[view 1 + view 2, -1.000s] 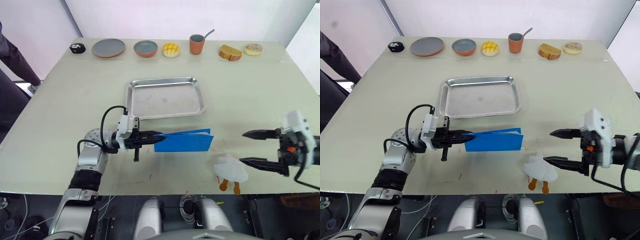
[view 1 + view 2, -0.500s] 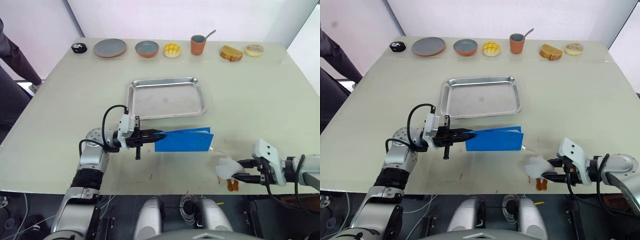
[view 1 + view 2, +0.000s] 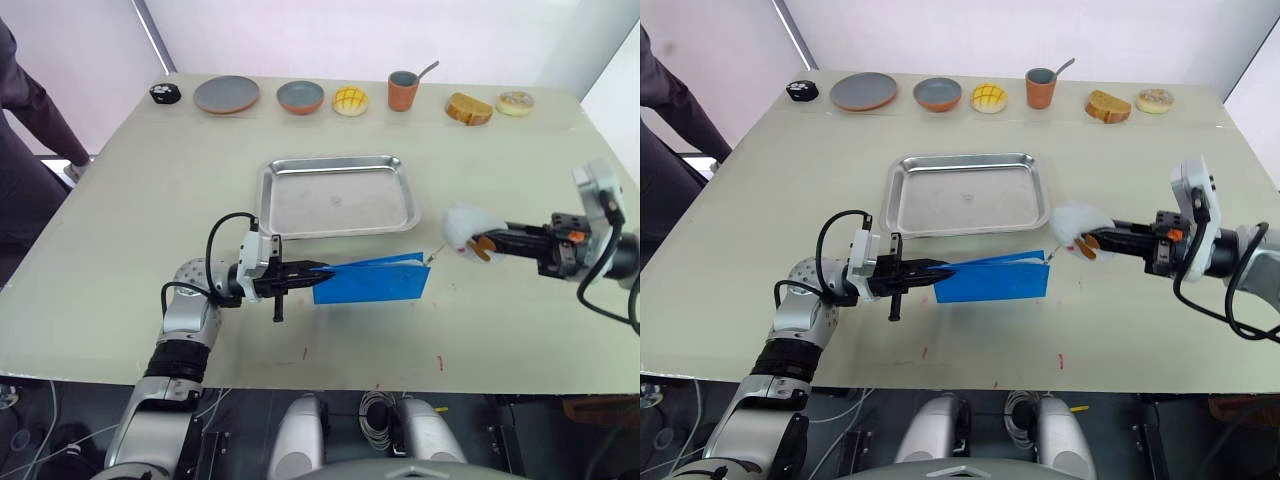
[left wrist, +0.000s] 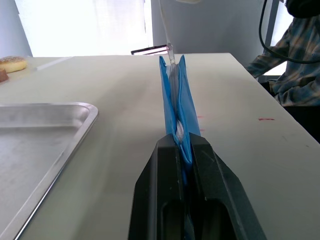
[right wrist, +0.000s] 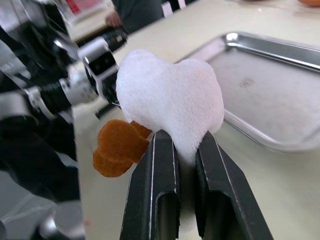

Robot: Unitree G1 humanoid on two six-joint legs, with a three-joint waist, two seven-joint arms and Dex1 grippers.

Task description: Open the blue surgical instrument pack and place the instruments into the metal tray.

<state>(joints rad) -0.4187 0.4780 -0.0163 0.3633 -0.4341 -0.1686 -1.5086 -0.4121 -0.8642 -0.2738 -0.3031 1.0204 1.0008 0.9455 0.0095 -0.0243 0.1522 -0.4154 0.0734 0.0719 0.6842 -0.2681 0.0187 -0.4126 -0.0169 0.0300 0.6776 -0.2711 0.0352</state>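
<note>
Progress is slight, as we read it: our left gripper (image 3: 308, 270) has its jaws clamped on 1 end of the blue surgical instrument pack (image 3: 372, 281), which stands on edge on the desk (image 3: 150, 200), stretching away from those jaws, and looks unopened. Our right gripper (image 5: 181, 150) has its jaws clamped on a white fluffy toy (image 3: 1076, 222), held just off the pack's far corner. The metal tray (image 3: 337, 195) beside the pack is bare, so opening and all transfers remain.
</note>
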